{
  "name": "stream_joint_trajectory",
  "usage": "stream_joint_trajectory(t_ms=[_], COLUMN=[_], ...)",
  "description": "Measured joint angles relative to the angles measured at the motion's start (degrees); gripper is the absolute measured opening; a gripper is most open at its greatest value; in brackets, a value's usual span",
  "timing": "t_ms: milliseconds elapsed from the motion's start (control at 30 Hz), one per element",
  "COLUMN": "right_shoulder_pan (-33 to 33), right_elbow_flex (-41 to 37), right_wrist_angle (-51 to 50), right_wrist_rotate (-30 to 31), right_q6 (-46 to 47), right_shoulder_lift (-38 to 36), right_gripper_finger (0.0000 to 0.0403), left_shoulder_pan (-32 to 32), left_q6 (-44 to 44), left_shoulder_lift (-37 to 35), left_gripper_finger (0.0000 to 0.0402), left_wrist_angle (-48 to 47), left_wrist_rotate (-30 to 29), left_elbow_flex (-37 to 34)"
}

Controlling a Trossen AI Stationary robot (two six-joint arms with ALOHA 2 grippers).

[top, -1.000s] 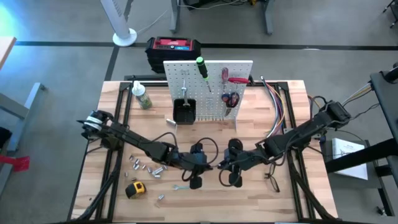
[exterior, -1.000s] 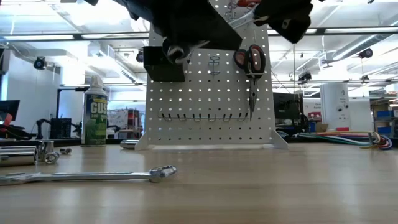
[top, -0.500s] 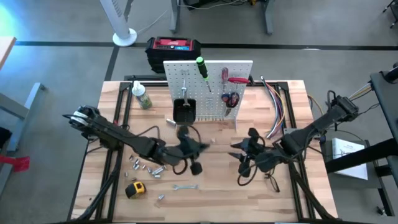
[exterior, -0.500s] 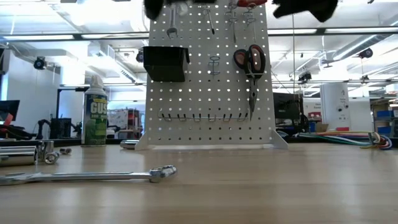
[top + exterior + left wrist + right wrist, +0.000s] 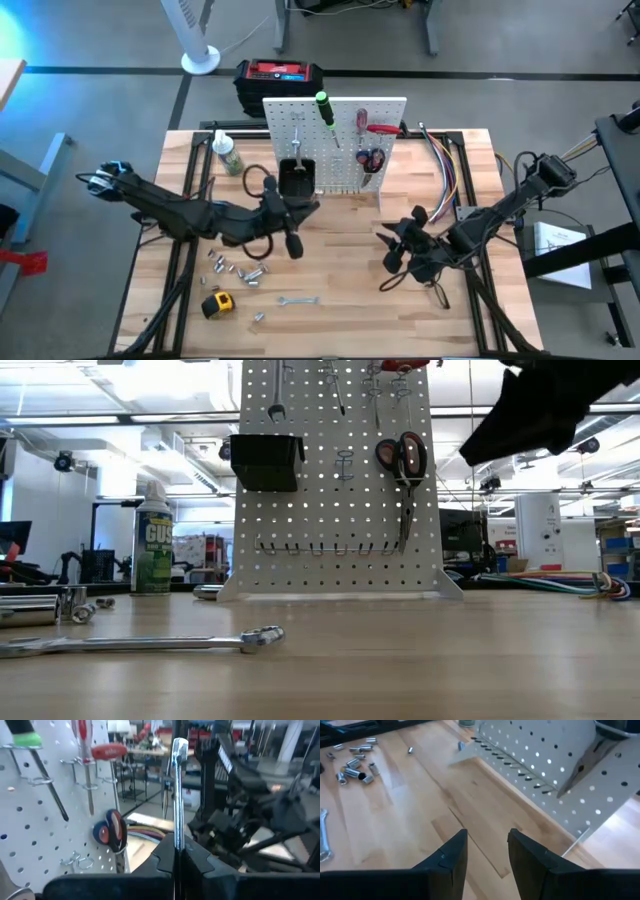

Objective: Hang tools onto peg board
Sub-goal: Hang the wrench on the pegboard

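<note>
The left gripper (image 5: 291, 222) is sitting just left of the frame's centre in the high view, close in front of the peg board (image 5: 345, 160), and its jaws are clenching a silver wrench (image 5: 177, 800). In the left wrist view that wrench is standing up between the dark fingers (image 5: 165, 862), its ring end at the top of the frame.

The right gripper (image 5: 398, 247) is hovering right of centre in the high view, above the wooden table (image 5: 340, 330), with its jaws released a little and holding nothing. In the right wrist view its two fingers (image 5: 445, 860) are standing apart over bare wood, with the foot of the peg board in the upper right.

The peg board is standing upright in the upper middle of the high view. On it are hanging a green-handled screwdriver (image 5: 324, 106), a red-handled screwdriver (image 5: 362, 122), scissors (image 5: 402, 460) and another wrench (image 5: 277, 400) above the black bin (image 5: 264, 461).

Other tools are lying on the table in the lower left of the high view: a yellow tape measure (image 5: 217, 303), a small wrench (image 5: 297, 300) and a scatter of sockets (image 5: 240, 270). Black-framed glasses (image 5: 438, 292) are lying just below the right gripper. A long wrench (image 5: 140, 644) is lying in the lower left of the low view.

A bottle (image 5: 227, 152) is standing left of the peg board, and a red-and-black box (image 5: 280, 76) is sitting behind it.
</note>
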Motion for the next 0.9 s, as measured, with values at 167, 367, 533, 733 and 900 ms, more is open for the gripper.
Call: stream_joint_trajectory(t_ms=[167,367,533,733,900], right_shoulder_pan=[0.0,0.0,-0.07,-0.17,-0.17], right_elbow_flex=[-0.41,-0.44,-0.46,-0.46,-0.46], right_wrist_angle=[0.1,0.17,0.49,1.33,1.77], right_wrist_rotate=[0.72,0.89,2.28,3.04,3.02], right_q6=[0.95,0.37,-0.07,-0.07,-0.09], right_shoulder_lift=[0.0,0.0,0.02,0.02,0.02], right_gripper_finger=[0.0116,0.0118,0.0127,0.0132,0.0124], left_shoulder_pan=[1.16,5.11,10.14,12.91,13.35], left_q6=[3.28,2.56,-4.83,-5.01,-3.13], left_shoulder_lift=[-2.97,-9.22,-12.71,-12.39,-10.34], left_gripper_finger=[0.0,0.0,0.0,0.0,0.0], left_wrist_angle=[16.52,29.68,31.01,32.81,32.44], left_wrist_rotate=[0.04,4.91,12.4,17.03,20.54], left_elbow_flex=[-8.77,-20.63,-25.69,-26.28,-23.71])
